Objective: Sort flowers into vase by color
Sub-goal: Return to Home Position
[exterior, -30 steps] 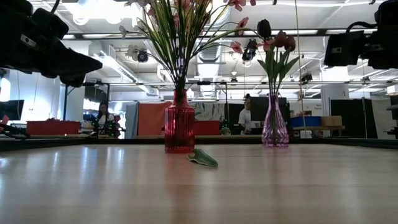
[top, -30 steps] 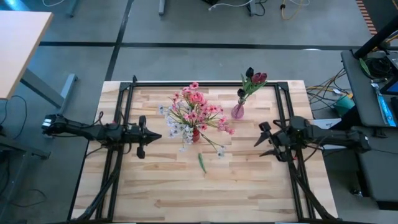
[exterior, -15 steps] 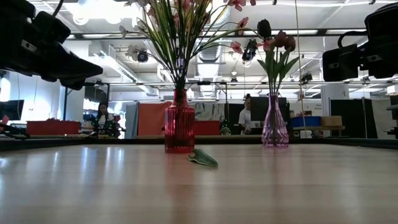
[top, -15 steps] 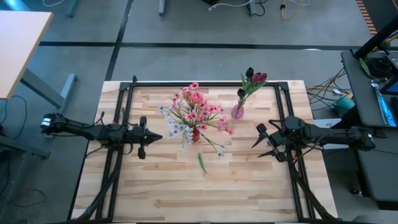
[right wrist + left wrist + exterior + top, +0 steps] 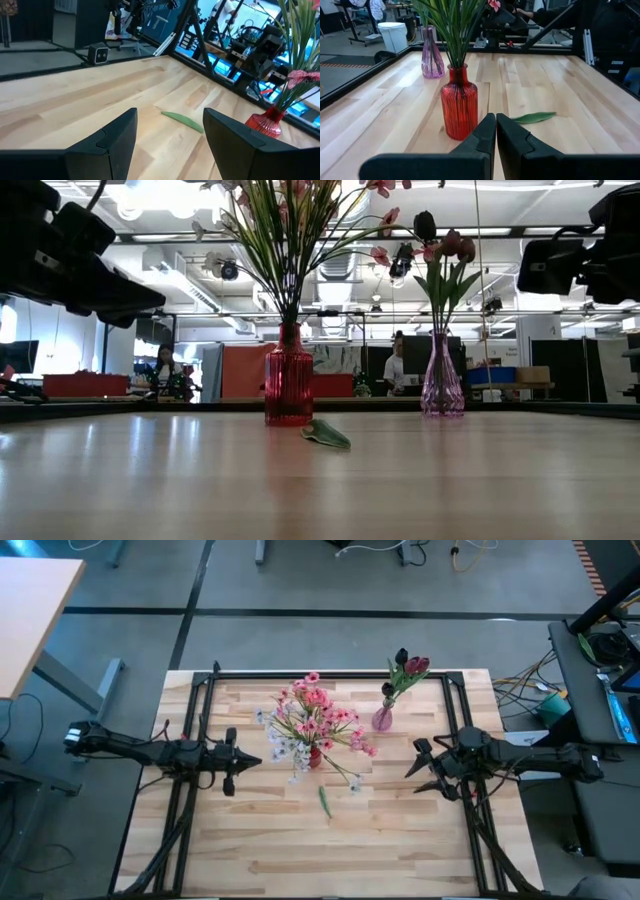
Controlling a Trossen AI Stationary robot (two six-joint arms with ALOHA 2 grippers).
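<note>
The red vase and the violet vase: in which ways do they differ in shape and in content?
The red vase is stout and ribbed; the violet vase is slimmer and widens toward its base. The red vase holds a full bunch of pink and white flowers; the violet vase holds only a few dark tulips. Both stand upright on the table, apart from each other.

The centre vase (image 5: 315, 757) stood near the middle of the table (image 5: 400, 840), with blossom sprays (image 5: 315, 720) in it, fanning out above. The second vase (image 5: 382, 719) stood behind it to the right, near the back edge, with tulip buds (image 5: 408, 667) in it. A loose leaf (image 5: 324, 801) lay just in front of the centre vase. The left tool (image 5: 250, 760) hung left of that vase and the right tool (image 5: 415, 760) right of it, both apart from it.
</note>
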